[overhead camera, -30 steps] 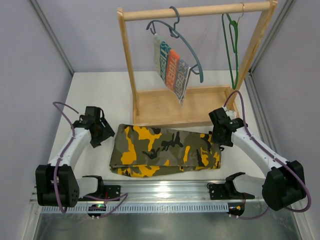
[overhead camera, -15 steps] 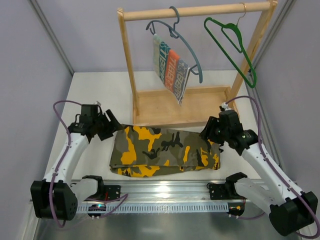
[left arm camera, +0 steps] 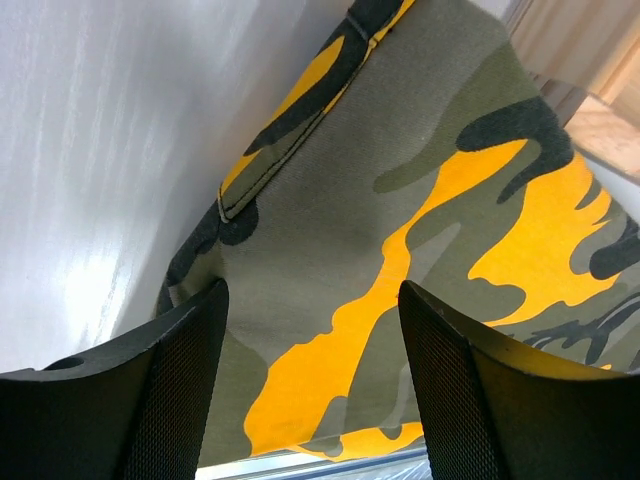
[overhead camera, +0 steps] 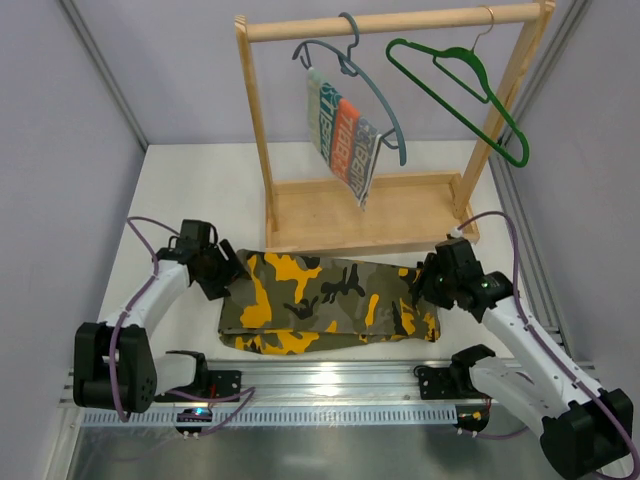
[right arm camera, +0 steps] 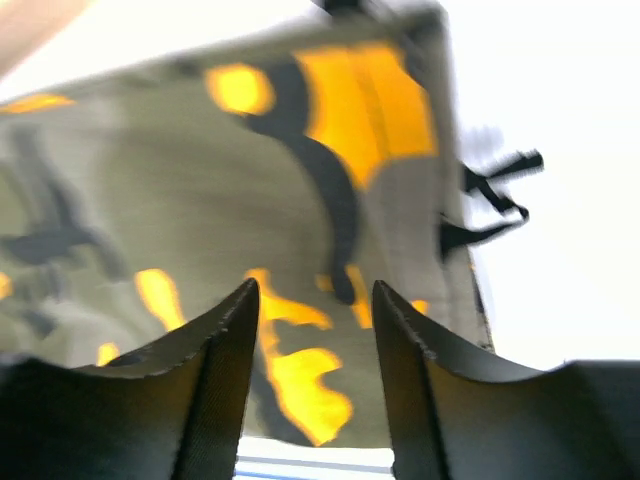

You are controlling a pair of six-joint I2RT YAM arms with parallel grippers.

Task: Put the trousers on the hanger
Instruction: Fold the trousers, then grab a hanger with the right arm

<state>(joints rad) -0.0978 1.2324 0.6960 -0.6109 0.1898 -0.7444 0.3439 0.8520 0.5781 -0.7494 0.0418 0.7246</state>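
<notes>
The folded trousers point(overhead camera: 330, 303) lie near the table's point(overhead camera: 180, 190) front edge. The left gripper point(left arm camera: 310, 290) and right gripper point(right arm camera: 314, 288) sit over their two ends, both spread, pinching nothing.

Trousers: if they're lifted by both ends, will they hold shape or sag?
Probably floppy: the trousers lie folded in soft layers, so the middle would likely sag. The layers may fall open. A push would probably bunch them.

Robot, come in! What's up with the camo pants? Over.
Left hand, right hand open at ends of folded camouflage trousers. Green hanger empty on wooden rail. Blue-grey hanger alongside.
</notes>
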